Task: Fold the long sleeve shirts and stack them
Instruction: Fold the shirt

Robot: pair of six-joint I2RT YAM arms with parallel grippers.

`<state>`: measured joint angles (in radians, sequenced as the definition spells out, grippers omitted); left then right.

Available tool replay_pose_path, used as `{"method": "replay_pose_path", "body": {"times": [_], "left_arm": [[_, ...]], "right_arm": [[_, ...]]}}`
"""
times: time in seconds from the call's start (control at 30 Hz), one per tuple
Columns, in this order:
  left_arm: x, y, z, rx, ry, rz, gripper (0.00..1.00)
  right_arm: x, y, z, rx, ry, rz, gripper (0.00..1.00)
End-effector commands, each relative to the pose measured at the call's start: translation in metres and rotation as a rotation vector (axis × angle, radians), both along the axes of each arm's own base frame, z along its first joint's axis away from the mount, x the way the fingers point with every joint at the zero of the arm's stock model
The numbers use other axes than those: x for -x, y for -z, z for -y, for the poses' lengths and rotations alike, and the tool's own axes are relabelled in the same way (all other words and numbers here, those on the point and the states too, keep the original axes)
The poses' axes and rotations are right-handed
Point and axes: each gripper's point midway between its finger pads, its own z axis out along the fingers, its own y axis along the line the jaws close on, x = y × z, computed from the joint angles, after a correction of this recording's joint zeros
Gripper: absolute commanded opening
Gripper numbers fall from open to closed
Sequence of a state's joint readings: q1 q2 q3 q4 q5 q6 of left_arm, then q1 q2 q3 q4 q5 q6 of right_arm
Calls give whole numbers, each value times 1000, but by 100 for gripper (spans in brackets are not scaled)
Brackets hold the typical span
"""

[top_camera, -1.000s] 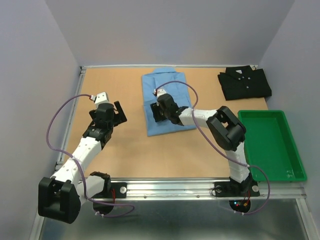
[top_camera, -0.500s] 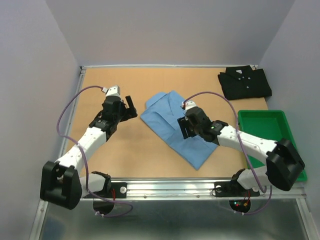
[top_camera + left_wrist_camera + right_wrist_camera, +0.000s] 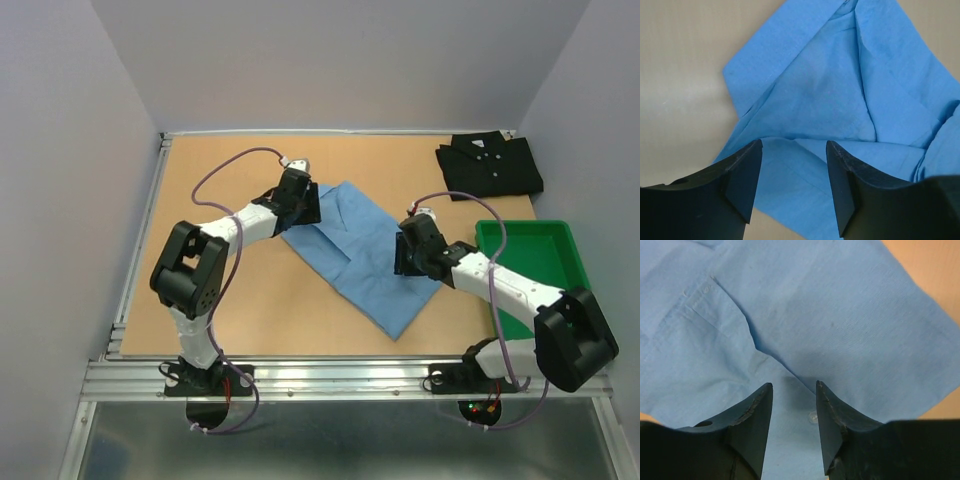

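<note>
The light blue shirt (image 3: 365, 250) lies folded and turned diagonally mid-table. It fills the left wrist view (image 3: 840, 90) and the right wrist view (image 3: 830, 305). The black shirt (image 3: 489, 165) lies folded at the far right corner. My left gripper (image 3: 306, 206) is over the blue shirt's upper left corner, jaws open with cloth below the gap (image 3: 794, 150). My right gripper (image 3: 408, 257) is over the shirt's right edge, jaws open over the cloth and a small button (image 3: 794, 390).
The green plastic tray (image 3: 548, 290) stands at the right, next to the right arm. The table's wooden top (image 3: 220, 290) has raised metal rails at left and front.
The blue shirt has been dragged toward the front right and turned diagonal. My left arm swung right onto its upper corner. My right gripper moved right to the shirt's right edge.
</note>
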<state>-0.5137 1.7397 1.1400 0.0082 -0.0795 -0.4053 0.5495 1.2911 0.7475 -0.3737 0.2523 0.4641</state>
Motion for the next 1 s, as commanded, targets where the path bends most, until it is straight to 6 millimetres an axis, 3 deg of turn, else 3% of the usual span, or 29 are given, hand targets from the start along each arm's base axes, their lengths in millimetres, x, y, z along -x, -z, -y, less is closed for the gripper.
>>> {"method": "replay_pose_path", "body": {"times": [0.0,0.1,0.27,0.33,0.37,0.43,0.47,0.5,0.53,0.57,0.6,0.7,0.8,0.83,0.97], "left_arm": [[-21,11,13,-32,4,-1,62],[-20,33,7,-83,-31,-86,60],[-7,59,-22,-137,-116,-173,60],[2,70,-46,-115,-174,-232,59],[6,74,-56,-107,-200,-250,59],[17,77,-89,-89,-279,-284,59],[20,78,-100,-78,-304,-292,59],[30,75,-112,-72,-330,-295,59],[31,72,-119,-58,-351,-286,59],[30,61,-131,-36,-381,-260,59],[33,65,-135,-39,-391,-271,59],[32,36,-132,28,-372,-203,76],[31,9,-118,105,-321,-160,83],[30,-13,-110,148,-297,-120,83],[42,-61,-78,237,-222,-28,83]], "right_arm": [[12,19,-2,-45,37,-76,45],[12,36,1,-5,29,-114,45],[-13,43,-8,62,-56,-99,45],[-27,45,-16,87,-110,-84,45],[-31,57,-18,110,-130,-109,45],[-57,47,-31,119,-162,-65,46],[-64,57,-34,151,-202,-80,46],[-86,43,-48,133,-224,-34,46],[-94,42,-55,137,-264,-27,48],[-115,34,-69,125,-281,4,48],[-114,34,-71,123,-299,1,49],[-147,7,-105,40,-348,69,52],[-147,-14,-121,-59,-348,86,54],[-140,-27,-131,-130,-371,85,55],[-113,-39,-130,-208,-374,64,56]]}}
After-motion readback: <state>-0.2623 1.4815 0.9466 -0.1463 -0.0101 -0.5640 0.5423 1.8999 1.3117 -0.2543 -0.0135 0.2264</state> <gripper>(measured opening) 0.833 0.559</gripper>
